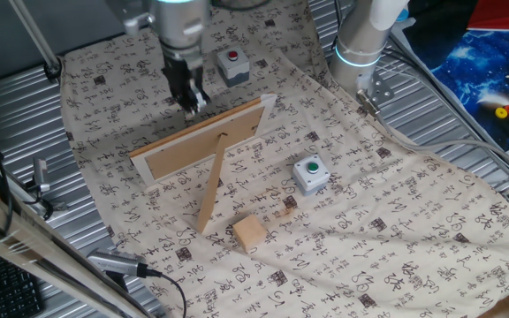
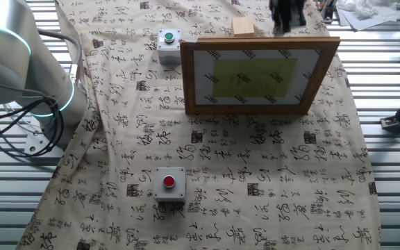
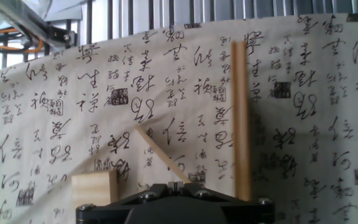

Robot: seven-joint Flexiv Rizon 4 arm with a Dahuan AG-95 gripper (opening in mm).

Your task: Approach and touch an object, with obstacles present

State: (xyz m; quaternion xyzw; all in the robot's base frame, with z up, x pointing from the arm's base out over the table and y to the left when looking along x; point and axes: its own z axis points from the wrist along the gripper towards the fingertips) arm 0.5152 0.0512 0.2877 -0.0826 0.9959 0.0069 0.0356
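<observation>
A cream cloth printed with black calligraphy [image 1: 396, 238] covers the ribbed metal table [image 1: 25, 97]. On it stands the large light-wood picture frame [image 2: 259, 75], propped upright by a long thin wooden leg [image 1: 211, 189] that slants down to the cloth on its back side. The silver robot arm [image 1: 173, 18] hangs above the frame's top edge, toward its end, and its black two-finger pincer [image 1: 190, 99] points down just over or just behind that edge; whether it touches the frame cannot be told. The fingertips look close together with nothing between them, but how far apart they stand cannot be told, and the hand view shows, of the pincer, only the dark gripper body. A small grey box with a green button [image 1: 310, 173] sits on the frame's back side, beside the leg. A small grey box with a red button [image 2: 169, 183] sits well apart on the front side. The small plain light-wood cube [image 1: 249, 233] rests on the cloth behind the frame, just past the foot of the leg, apart from the pincer.
</observation>
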